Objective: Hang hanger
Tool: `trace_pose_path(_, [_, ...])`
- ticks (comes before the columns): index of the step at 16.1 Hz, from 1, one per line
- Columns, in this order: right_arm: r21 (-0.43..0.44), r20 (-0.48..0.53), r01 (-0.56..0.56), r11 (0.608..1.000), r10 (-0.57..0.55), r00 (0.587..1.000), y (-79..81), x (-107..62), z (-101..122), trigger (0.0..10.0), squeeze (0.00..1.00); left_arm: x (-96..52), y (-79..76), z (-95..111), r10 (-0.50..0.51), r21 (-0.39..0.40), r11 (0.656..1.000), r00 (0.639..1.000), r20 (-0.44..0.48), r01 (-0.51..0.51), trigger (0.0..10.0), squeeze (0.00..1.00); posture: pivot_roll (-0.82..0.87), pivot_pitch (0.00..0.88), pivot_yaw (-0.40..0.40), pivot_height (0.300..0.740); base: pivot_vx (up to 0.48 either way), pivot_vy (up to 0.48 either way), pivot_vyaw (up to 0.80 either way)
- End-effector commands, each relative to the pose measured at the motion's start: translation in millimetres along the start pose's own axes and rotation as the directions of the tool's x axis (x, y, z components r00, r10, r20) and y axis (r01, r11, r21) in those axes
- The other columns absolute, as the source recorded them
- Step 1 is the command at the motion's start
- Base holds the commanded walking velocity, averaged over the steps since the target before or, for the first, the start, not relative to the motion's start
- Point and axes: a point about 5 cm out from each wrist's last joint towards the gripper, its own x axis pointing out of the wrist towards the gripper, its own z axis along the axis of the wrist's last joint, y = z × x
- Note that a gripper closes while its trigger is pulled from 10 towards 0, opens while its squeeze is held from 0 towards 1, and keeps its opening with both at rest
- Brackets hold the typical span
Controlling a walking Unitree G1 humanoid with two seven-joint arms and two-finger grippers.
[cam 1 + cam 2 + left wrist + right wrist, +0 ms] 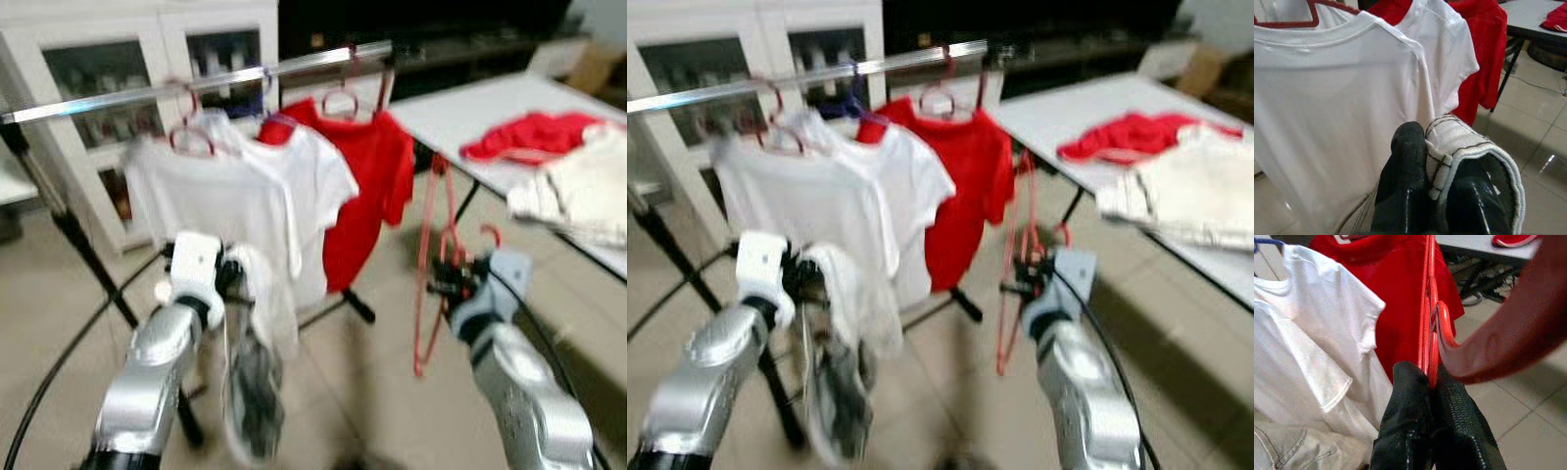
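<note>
Here the right gripper [1431, 377] is pinching the red hanger [432, 264] between closed fingers, holding it low beside the red shirt [364, 186], well below the rail [196, 83]. The left gripper [1437, 161] is clamping a pale garment [257, 372] (its hem is wrapping one finger). To hang it well, the hook should be rising above the rail's free end, then settling squarely.

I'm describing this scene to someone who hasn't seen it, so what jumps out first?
The rail across the top, hung with two white T-shirts and a red T-shirt. In front of it the right gripper is shut on a red hanger, and the left gripper pinches a pale garment that dangles toward the floor.
</note>
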Motion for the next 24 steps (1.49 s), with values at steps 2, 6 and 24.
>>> trace_pose_path(2, [-0.002, -0.016, 0.040, 0.999, -0.040, 0.999, -7.8, -6.0, 3, 10.0, 0.00, 4.1, 4.9, 11, 0.022, -0.003, 1.000, 0.999, 0.050, -0.022, 10.0, 0.00, 0.04, 0.000, 0.025, 0.740, 0.000, 0.000, -0.74])
trace_pose_path(6, [0.004, 0.003, 0.037, 0.999, -0.037, 0.999, -9.2, -2.6, 7, 10.0, 0.00, 8.3, -3.7, 12, 0.003, 0.002, 1.000, 0.998, 0.055, -0.003, 10.0, 0.00, 0.04, 0.000, 0.032, 0.740, 0.000, 0.000, -0.74])
trace_pose_path(24, [-0.150, 0.013, 0.061, 0.987, -0.060, 0.998, -12.3, -0.6, 15, 10.0, 0.00, 19.9, -6.8, 20, -0.013, -0.050, 0.999, 0.995, 0.097, 0.018, 10.0, 0.00, 0.02, 0.000, 0.029, 0.740, 0.000, -0.161, -0.64])
